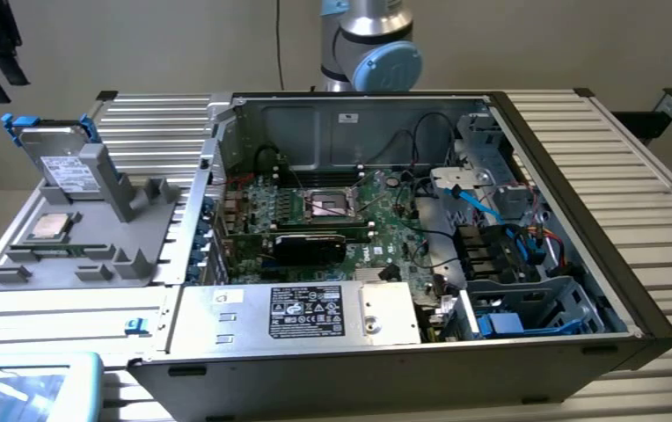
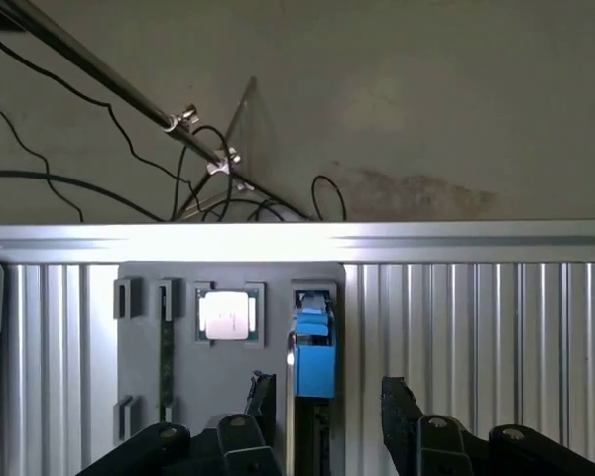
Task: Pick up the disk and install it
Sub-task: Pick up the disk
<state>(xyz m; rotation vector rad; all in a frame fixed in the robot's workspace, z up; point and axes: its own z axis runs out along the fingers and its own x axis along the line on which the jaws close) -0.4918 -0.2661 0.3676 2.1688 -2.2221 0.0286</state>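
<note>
In the exterior view, the flat silver-grey hard drive with a white label and bright blue plastic carrier, the disk (image 1: 64, 163), is standing on edge in a slot of the grey plastic holder (image 1: 96, 220). The holder is sitting on the ribbed metal worktop (image 1: 617, 167), at the exterior view's left of the open black computer case (image 1: 312, 127), so the disk is not yet picked up. In the wrist view I am looking along its thin edge, the blue carrier showing end-on near a small square silver chip (image 2: 225, 315). My black claw (image 2: 329, 407) is hanging spread, pinching nothing, its fingers (image 2: 261, 397) still above the disk and off to one side. I am judging this as the approach to the pick. Gripping is calling for centring across the blue frame and lowering squarely, since the upright drive could tip.
</note>
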